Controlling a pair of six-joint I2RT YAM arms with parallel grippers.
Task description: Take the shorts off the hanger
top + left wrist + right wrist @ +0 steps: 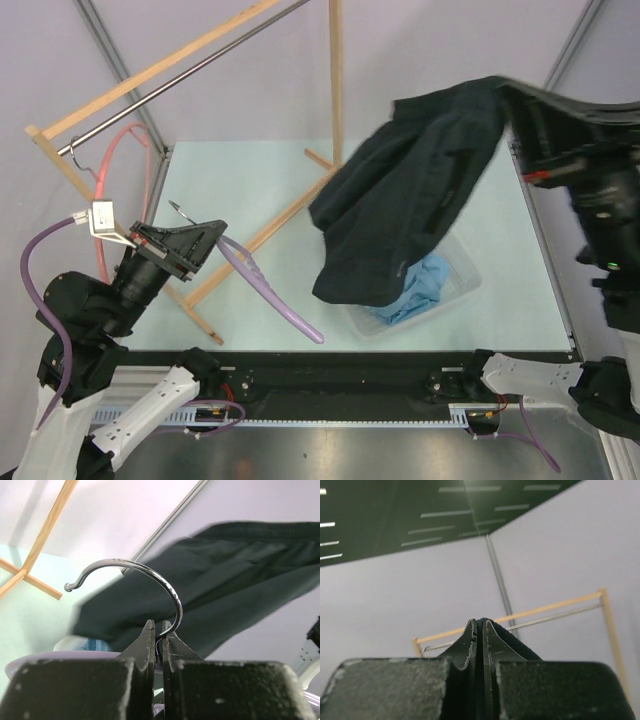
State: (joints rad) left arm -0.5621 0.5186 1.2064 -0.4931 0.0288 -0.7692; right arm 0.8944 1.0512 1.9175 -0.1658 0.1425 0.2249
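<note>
dark shorts clear of the hanger, hanging over the bin

the right gripper (479, 622) is clenched on a fold of the dark shorts (400, 200). the cloth drapes from it with its long axis running from 1 o'clock down to 7 o'clock, and its low hem hangs over the clear bin (470, 280) where the light blue shorts (420, 290) lie. the left gripper (159, 630) is clamped on the neck of the chrome hook (150, 572) of the purple hanger (270, 295), which is bare. the hanger sits at 9 o'clock of the cloth, well apart, over the counter (250, 170). i judge the drop falls to the right arm, since the bin lies along the cloth's axis, toward 7 o'clock from that gripper.
</note>
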